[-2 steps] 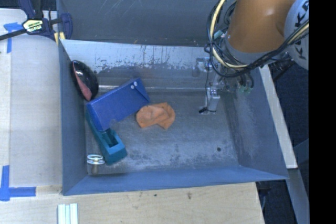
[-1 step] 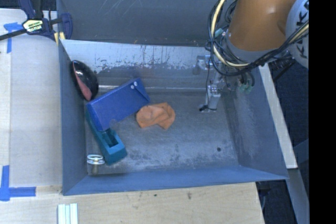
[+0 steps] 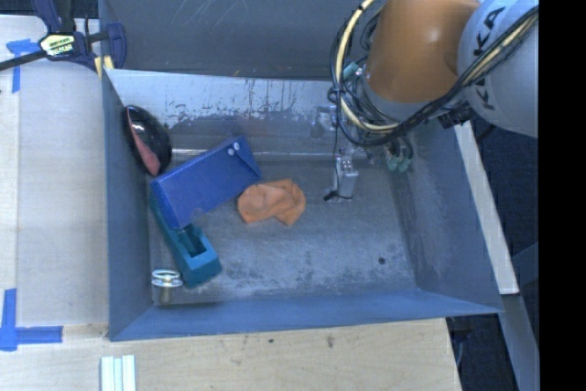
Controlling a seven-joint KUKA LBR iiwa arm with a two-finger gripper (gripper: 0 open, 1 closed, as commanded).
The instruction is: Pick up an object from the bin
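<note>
Nearest, a small silver cap [image 3: 166, 279] sits in the front left corner of the bin [image 3: 275, 311], beside a blue box [image 3: 203, 188]. Further in, an orange lump [image 3: 272, 201] lies mid-floor, with the end effector [image 3: 341, 188] just to its right (open or closed cannot be told; nothing is seen in it). Nothing is picked yet. A dark oval thing leans on the far left wall, and the grey metal is scuffed.

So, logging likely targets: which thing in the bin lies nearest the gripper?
The orange lump mid-bin, just left of the gripper; the blue box and dark oval thing lie farther left.
</note>
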